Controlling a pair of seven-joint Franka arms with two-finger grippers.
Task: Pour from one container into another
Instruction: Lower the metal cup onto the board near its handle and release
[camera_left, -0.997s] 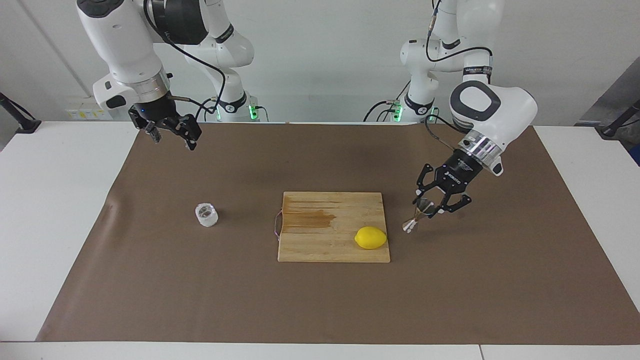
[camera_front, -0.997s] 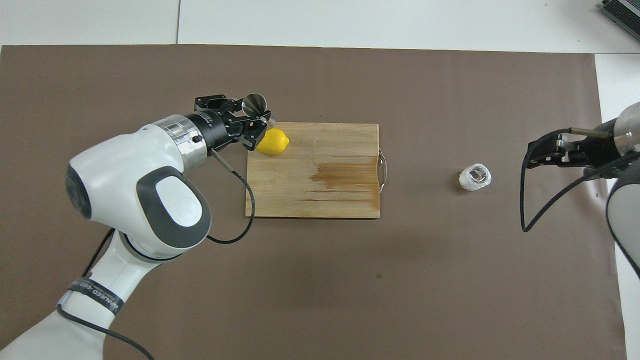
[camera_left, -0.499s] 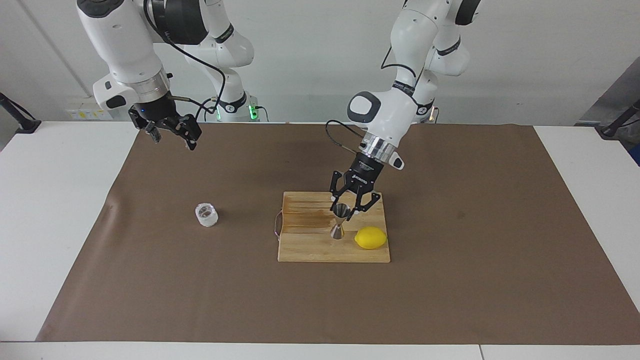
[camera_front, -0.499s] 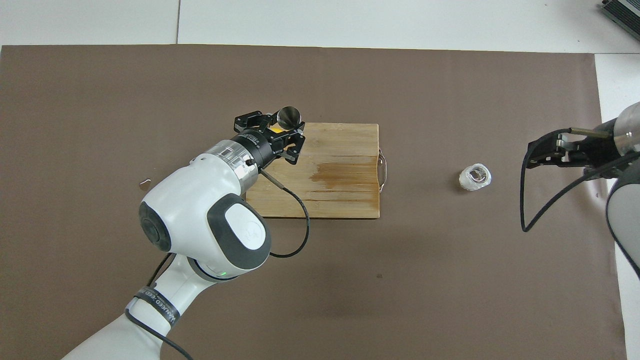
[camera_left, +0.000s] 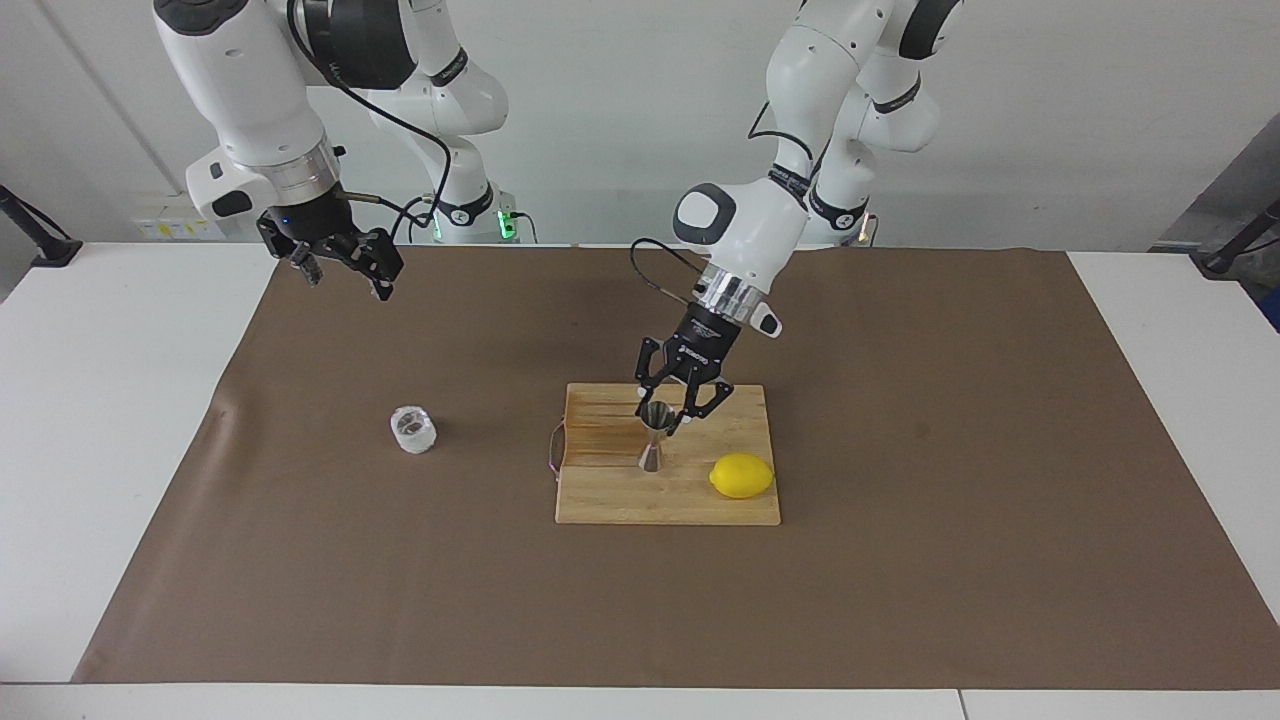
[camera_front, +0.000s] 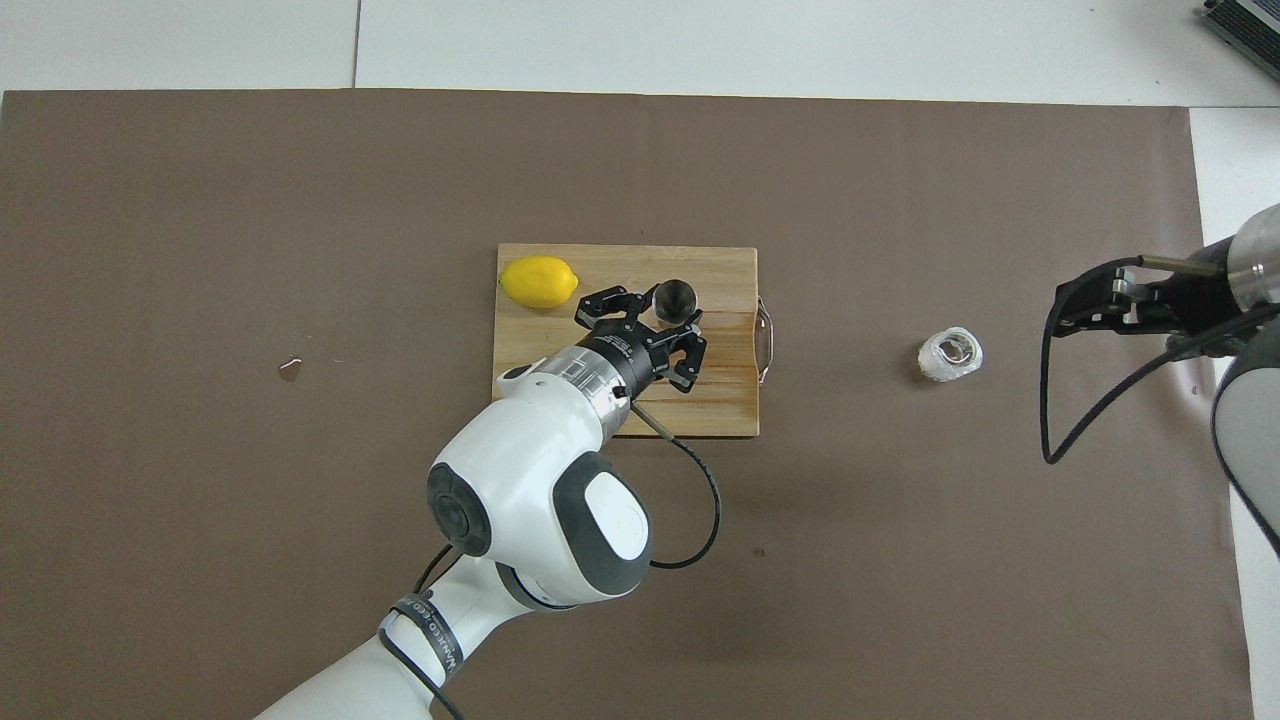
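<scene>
Left gripper (camera_left: 668, 420) clamped on the steel jigger (camera_left: 655, 440), upright over the cutting board (camera_left: 620, 500).
A lemon (camera_left: 741, 475) lies on that board toward the left arm's end; the clear cup (camera_left: 413, 429) stands off the board toward the right arm's end, where the right gripper (camera_left: 345, 270) waits raised, fingers apart.

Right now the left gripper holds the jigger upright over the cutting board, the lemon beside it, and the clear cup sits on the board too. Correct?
Not quite. The clear cup sits on the brown mat toward the right arm's end, off the cutting board, as the facing view shows. The rest stands.
</scene>
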